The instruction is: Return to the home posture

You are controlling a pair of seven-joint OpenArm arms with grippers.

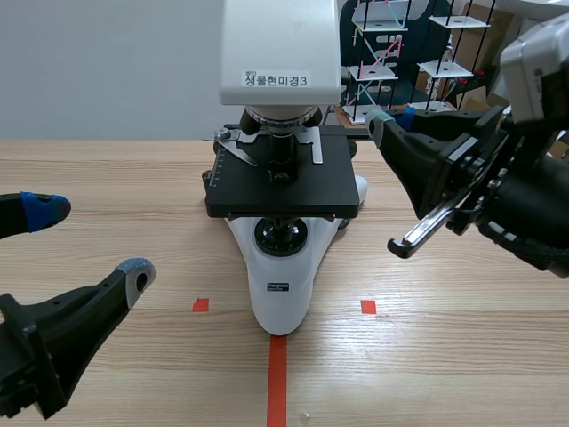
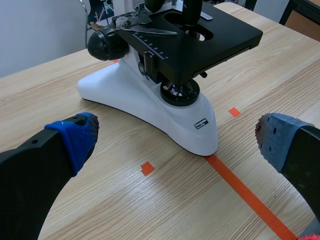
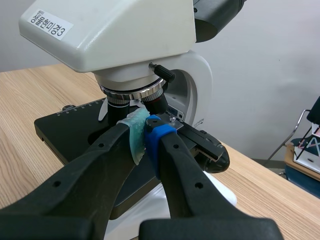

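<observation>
Table [image 1: 462,356], microscope [image 1: 281,294] (beside right end effector [image 3: 146,136])

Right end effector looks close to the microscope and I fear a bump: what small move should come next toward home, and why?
Probably draw the right end effector straight back, away from the microscope. It is shut on nothing and sits close by the stage and objectives, so a sideways swing might knock them.

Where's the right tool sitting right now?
In the scene view the right tool hangs shut, raised off the table, close to the back right corner of the microscope stage. Its own view shows it just short of the lenses.
</observation>
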